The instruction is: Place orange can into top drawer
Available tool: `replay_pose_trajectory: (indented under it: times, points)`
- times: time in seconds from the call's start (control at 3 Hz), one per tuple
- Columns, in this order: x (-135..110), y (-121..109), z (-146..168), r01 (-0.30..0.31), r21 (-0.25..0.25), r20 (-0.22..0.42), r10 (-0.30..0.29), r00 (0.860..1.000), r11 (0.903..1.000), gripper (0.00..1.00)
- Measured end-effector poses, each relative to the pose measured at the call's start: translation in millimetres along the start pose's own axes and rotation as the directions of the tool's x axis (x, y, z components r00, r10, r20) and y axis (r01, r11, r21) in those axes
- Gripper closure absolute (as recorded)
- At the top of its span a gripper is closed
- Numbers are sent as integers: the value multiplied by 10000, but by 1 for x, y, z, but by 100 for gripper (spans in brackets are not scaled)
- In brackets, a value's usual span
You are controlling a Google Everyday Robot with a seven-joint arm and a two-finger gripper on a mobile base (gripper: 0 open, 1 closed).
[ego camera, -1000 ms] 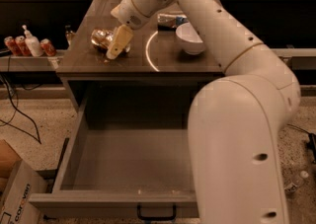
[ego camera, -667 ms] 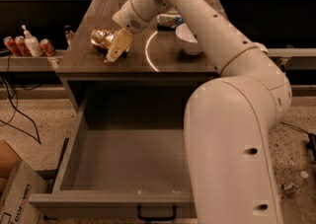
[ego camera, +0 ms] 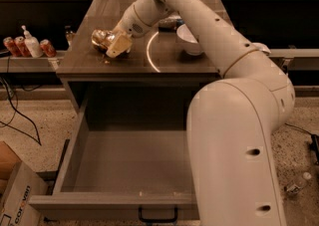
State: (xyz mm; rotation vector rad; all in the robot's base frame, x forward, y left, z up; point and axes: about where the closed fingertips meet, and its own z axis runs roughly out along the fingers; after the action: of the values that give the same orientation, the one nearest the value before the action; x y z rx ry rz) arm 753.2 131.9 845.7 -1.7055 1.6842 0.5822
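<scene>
The orange can (ego camera: 101, 39) lies on its side on the dark wooden countertop (ego camera: 174, 65), near its left edge. My gripper (ego camera: 118, 46) is down at the can's right end, touching or closely over it. The top drawer (ego camera: 114, 201) is pulled wide open below the countertop, and its inside shows nothing in it. Its small black handle (ego camera: 157, 216) shows at the bottom edge. My arm reaches from the lower right up over the counter and hides the drawer's right part.
A white bowl (ego camera: 188, 38) stands on the counter right of the gripper, with a silver-and-blue can (ego camera: 172, 22) behind it. Small red cans (ego camera: 47, 48) and a soap bottle (ego camera: 31, 45) stand on a shelf at the left. A cardboard box (ego camera: 15, 200) is on the floor at the lower left.
The gripper stays at the can's right end, and the can has not moved. The arm's upper links have shifted slightly.
</scene>
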Motion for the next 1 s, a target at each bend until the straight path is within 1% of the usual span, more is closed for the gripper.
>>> replay_pose_trajectory:
  times: [0.33, 0.67, 1.0]
  points:
    - [-1, 0, -4, 79, 99, -77, -78, 9999, 9999, 66]
    - [-6, 2, -13, 289, 251, -126, -285, 9995, 9993, 89]
    - [-20, 13, -35, 766, 677, 18, -769, 9970, 9948, 100]
